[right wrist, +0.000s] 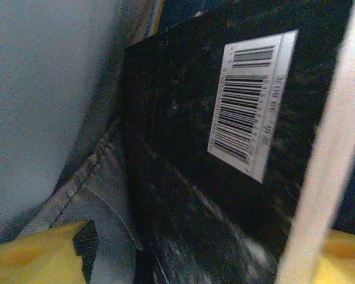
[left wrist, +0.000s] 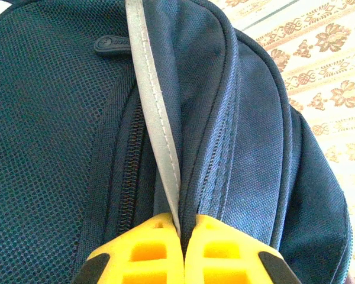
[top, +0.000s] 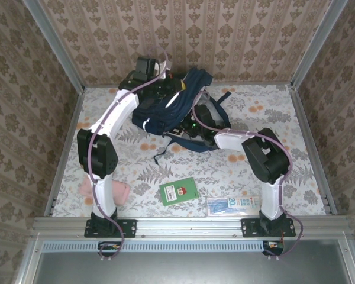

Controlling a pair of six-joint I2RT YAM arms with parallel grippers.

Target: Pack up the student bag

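Reaching inside the student bag (left wrist: 272, 148), our right gripper (right wrist: 192, 254) stands wide open, a black book (right wrist: 183, 118) lying lengthwise between its jaws; our left gripper (left wrist: 182, 236) pinches the bag's grey stripe (left wrist: 157, 118).

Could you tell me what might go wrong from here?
The left gripper pinches a thin fold of the student bag at its grey stripe; a slip could let the opening sag onto the right gripper. The black barcoded book sits just ahead of its open fingers and may snag on withdrawal.
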